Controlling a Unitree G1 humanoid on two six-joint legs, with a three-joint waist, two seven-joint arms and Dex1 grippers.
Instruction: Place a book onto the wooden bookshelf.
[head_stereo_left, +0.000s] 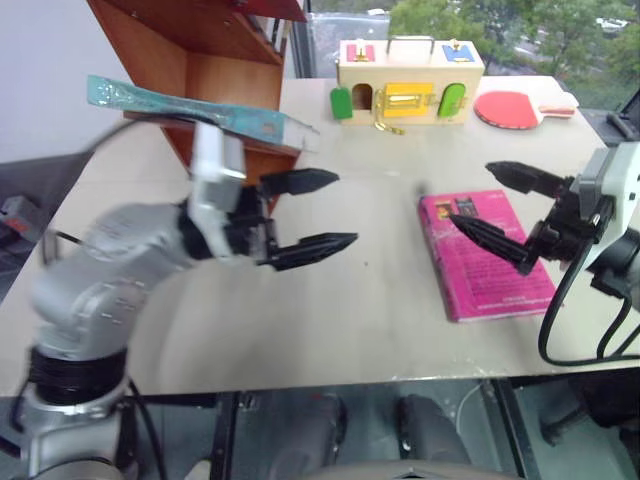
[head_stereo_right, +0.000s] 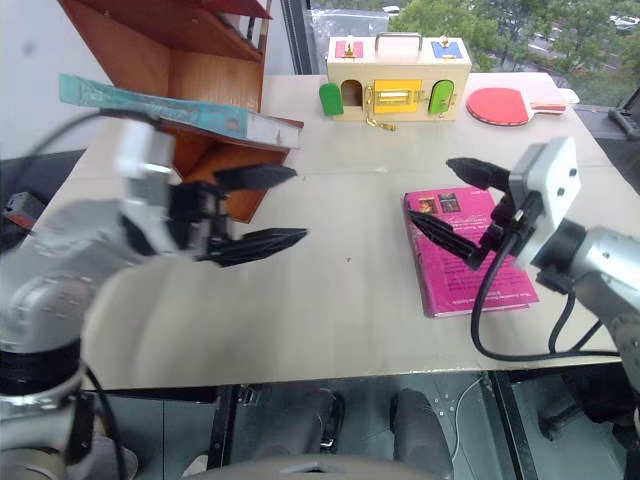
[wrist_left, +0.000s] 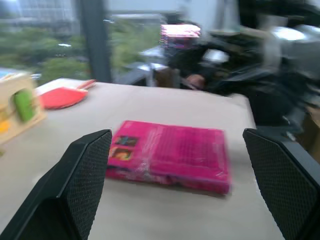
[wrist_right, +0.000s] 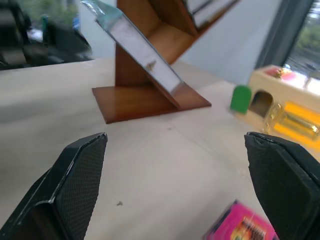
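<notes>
step: placing judged done, book released | left claw (head_stereo_left: 318, 212) held level, jaws wide, empty, just short of the shelf base | right claw (head_stereo_left: 505, 209) wide, empty, over the pink book (head_stereo_left: 484, 255) | book (head_stereo_left: 190, 108) lying tilted on the bookshelf (head_stereo_left: 195, 45), overhanging | next: arms to be drawn clear, book left unknocked

We can read no text anywhere: the bright pink book (head_stereo_left: 484, 255) lying on the pale bench (head_stereo_left: 340, 300) carries lines of print, all too small to make out.
</notes>
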